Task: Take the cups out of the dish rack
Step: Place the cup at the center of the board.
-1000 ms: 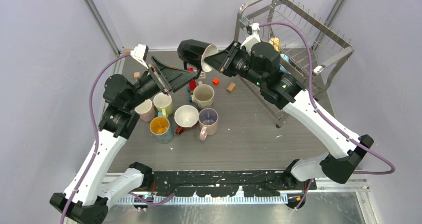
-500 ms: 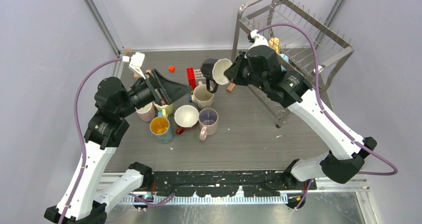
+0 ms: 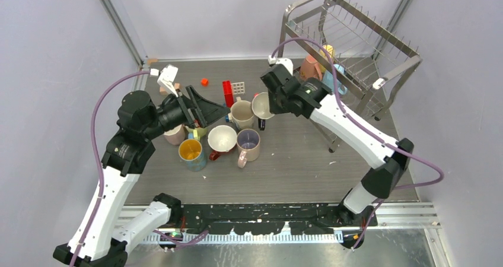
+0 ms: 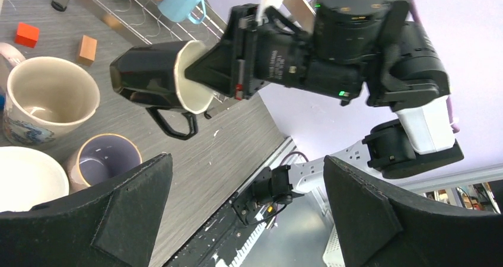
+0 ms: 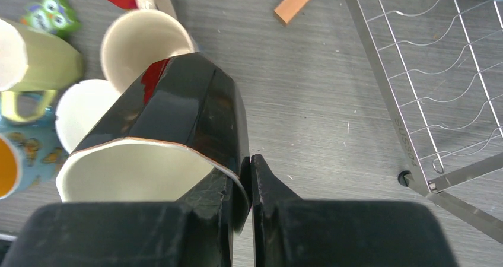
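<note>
The right gripper (image 3: 269,103) is pinching the rim of a black mug (image 3: 261,106) – one finger inside the pale interior, the other pressed against the glossy outer wall – and is holding it tilted, its handle hanging down toward the grey table (image 3: 308,160). The mug is in the air just right of a beige mug (image 3: 242,114), at the far right edge of a group of cups standing together left of centre: a red mug with a white inside (image 3: 221,139), a lilac-lined pink mug (image 3: 248,143) and a blue mug with an orange inside (image 3: 192,153). The left gripper (image 3: 209,109) is hovering over the left side of that group with its fingers spread wide, grasping nothing. At the far right the dish rack (image 3: 356,35) is standing with a pink mug (image 3: 309,67) and a light blue mug (image 3: 338,77) in it – well apart from the black one. A red block (image 3: 228,92) is lying near the far edge.
</note>
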### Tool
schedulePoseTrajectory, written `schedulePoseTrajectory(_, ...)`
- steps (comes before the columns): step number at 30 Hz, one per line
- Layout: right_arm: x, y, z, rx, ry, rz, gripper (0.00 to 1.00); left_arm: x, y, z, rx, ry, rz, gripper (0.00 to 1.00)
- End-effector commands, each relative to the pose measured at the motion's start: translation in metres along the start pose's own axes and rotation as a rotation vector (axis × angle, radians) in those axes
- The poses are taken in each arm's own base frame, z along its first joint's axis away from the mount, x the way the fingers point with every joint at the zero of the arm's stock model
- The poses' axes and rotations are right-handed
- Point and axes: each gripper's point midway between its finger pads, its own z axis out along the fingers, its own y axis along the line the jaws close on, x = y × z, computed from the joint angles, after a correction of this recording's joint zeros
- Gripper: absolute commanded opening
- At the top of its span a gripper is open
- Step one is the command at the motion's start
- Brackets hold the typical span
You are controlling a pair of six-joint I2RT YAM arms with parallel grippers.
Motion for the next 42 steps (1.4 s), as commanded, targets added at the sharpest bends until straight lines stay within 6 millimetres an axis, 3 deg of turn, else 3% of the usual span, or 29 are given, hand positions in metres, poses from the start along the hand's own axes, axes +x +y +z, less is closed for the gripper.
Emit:
schedulePoseTrajectory(1, -0.027, 0.004, 0.004, 0.005, -0.077, 0.013, 0.01, -0.009, -0.012, -0.004, 0.034, -0.018, 0.052, 1.0)
schedulePoseTrajectory(6, -0.017, -0.01, 0.034, 0.042, -0.001, 0.027, 0.01, -0.007, -0.01, -0.005, 0.023, -0.008, 0.063, 1.0)
schedulePoseTrajectory(17, 0.004, -0.026, 0.07, 0.111, 0.097, 0.092, 0.01, -0.004, -0.004, 0.001, 0.021, 0.009, 0.049, 1.0)
schedulePoseTrajectory(32, 0.038, -0.028, 0.118, 0.159, 0.225, 0.146, 0.01, 0.002, 0.001, 0.006, 0.026, 0.032, 0.023, 1.0)
schedulePoseTrajectory(42, 0.058, -0.023, 0.138, 0.173, 0.303, 0.209, 0.01, 0.005, 0.003, 0.01, 0.037, 0.041, -0.004, 1.0)
